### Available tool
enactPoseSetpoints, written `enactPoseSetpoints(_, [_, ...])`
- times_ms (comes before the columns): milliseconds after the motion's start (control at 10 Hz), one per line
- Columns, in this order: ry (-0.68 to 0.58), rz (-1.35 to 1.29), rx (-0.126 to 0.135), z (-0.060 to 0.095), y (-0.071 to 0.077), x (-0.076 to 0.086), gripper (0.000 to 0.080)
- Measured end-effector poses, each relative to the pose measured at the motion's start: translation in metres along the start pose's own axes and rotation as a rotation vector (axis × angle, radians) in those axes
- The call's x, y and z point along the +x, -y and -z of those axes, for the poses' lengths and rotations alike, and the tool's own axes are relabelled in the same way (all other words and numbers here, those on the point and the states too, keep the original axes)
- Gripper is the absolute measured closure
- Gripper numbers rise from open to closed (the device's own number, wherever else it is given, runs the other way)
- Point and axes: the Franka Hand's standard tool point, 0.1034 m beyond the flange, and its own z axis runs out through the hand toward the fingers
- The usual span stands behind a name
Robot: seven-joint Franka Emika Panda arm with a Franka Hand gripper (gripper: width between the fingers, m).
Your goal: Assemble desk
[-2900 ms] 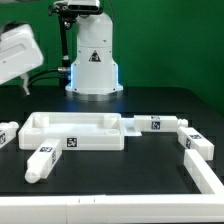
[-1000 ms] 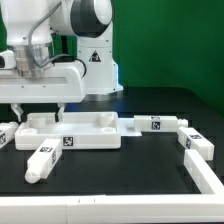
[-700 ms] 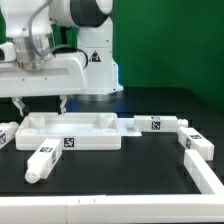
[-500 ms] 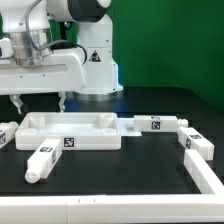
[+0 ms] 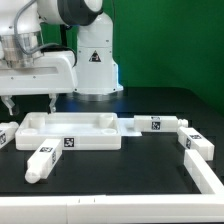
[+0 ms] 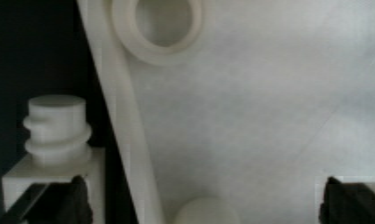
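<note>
**Tool lifted off the tabletop, nothing in its grip**

Since the frame a second ago, your tool (image 5: 32,103) has risen from the tabletop (image 5: 70,131) and drifted toward the exterior view's left. It hangs above that part's left end. Its fingers (image 5: 56,99) are spread wide and have hold of nothing. The wrist view confirms this: both fingertips (image 6: 67,197) stand well apart, with the white surface passing beneath them.

You will find the tabletop lying flat on the black worktop (image 5: 120,190), rim up, in front of the robot base (image 5: 95,62) and left of centre in the exterior view. One round corner socket (image 6: 157,25) shows in the wrist view.

All four legs lie loose on the worktop:
- The left leg (image 5: 6,134) is just beside the tabletop's left end. Its stepped peg (image 6: 54,125) is seen close to the edge in the wrist view.
- The front leg (image 5: 41,160) lies before the tabletop's front edge.
- The near-right leg (image 5: 155,123) lies just beside the right end.
- The far-right leg (image 5: 196,141) lies further right, apart from the tabletop.
</note>
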Motion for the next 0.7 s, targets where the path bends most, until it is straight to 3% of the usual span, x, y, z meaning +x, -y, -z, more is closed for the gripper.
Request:
enactPoseSetpoints(200, [-0.006,-0.003,-0.026,-0.015,-0.002,-0.014,0.0150])
enactPoseSetpoints(500, [-0.005,0.000,-0.043,-0.029,-0.005,-0.018,0.0150])
enactPoseSetpoints(700, [0.005,-0.011,-0.043,-0.035,0.010,-0.019,0.0150])
